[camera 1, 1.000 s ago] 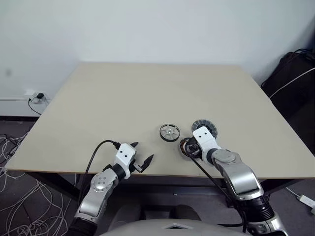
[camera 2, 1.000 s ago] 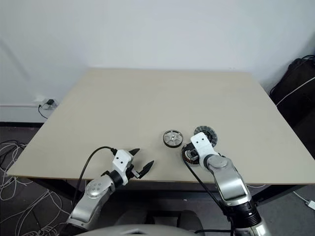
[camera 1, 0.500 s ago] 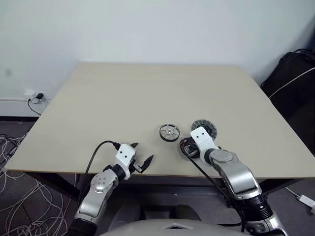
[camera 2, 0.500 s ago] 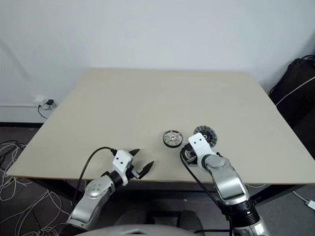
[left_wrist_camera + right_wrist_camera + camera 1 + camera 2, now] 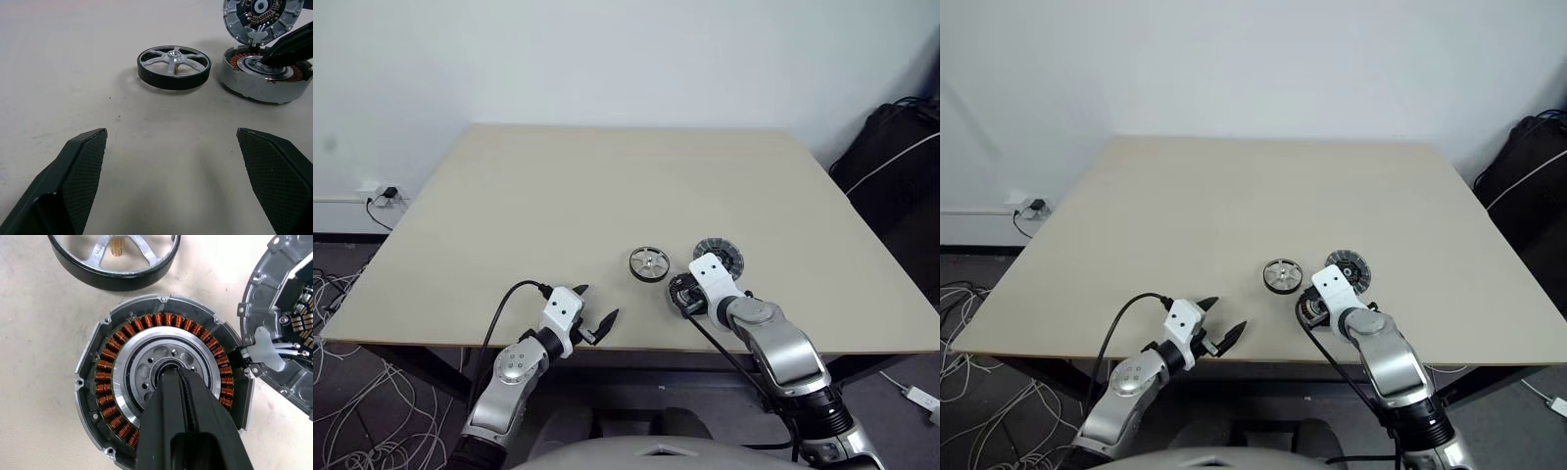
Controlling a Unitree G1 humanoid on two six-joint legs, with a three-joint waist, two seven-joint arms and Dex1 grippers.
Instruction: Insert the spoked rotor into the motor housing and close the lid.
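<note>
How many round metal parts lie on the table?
3: the spoked rotor toward the left, the motor housing under the right hand, the lid just behind the housing.

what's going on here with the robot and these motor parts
The right gripper, shut, has its tips in the centre of the motor housing on the table. The spoked rotor lies loose beside it, not yet inserted, and the lid sits off the housing. The left gripper hovers open near the table's front edge, holding nothing.
</note>
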